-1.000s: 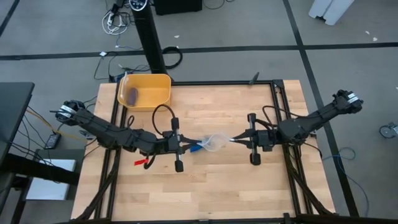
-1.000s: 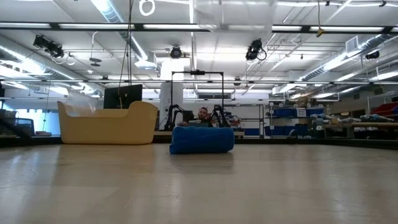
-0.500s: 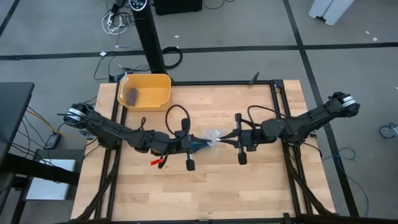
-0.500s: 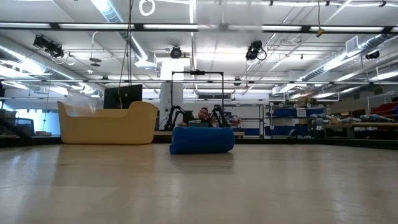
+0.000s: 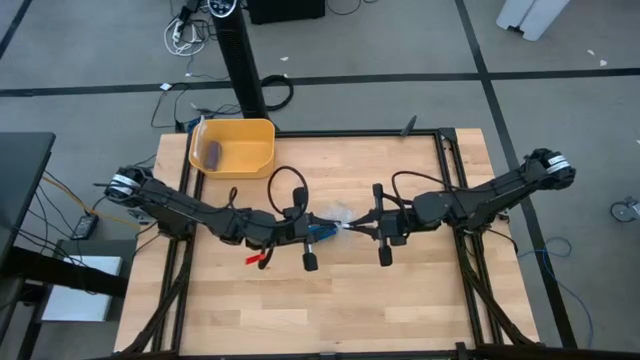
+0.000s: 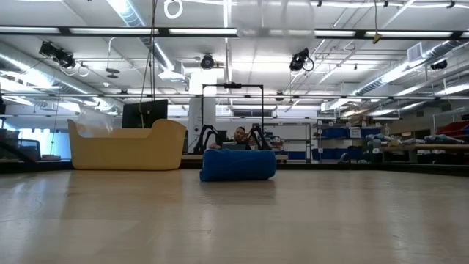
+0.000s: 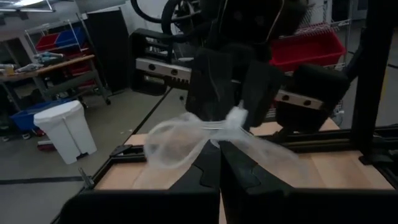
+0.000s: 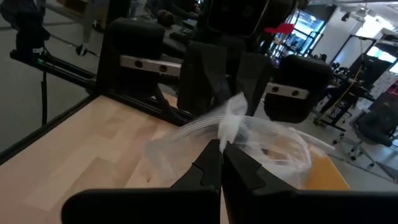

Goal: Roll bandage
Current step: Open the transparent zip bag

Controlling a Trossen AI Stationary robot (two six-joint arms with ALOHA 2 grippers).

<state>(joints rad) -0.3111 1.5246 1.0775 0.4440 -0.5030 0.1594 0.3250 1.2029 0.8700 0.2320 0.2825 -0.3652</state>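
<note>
Both arms moved in; left tool (image 5: 318,234) & right tool (image 5: 352,226) clamped on packet (image 5: 335,218) mid-bench. Bandage (image 5: 318,237) soft, light: grip roll's middle.

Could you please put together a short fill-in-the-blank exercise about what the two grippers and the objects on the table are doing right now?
1. The left gripper and right gripper both pinch the clear crinkly plastic ____ between them.
2. The bright blue rolled fabric bandage lies on the wooden ____.
3. The small dull purple-grey cylinder rests inside the ____ plastic bin.

Missing words: packet; table; yellow
</note>
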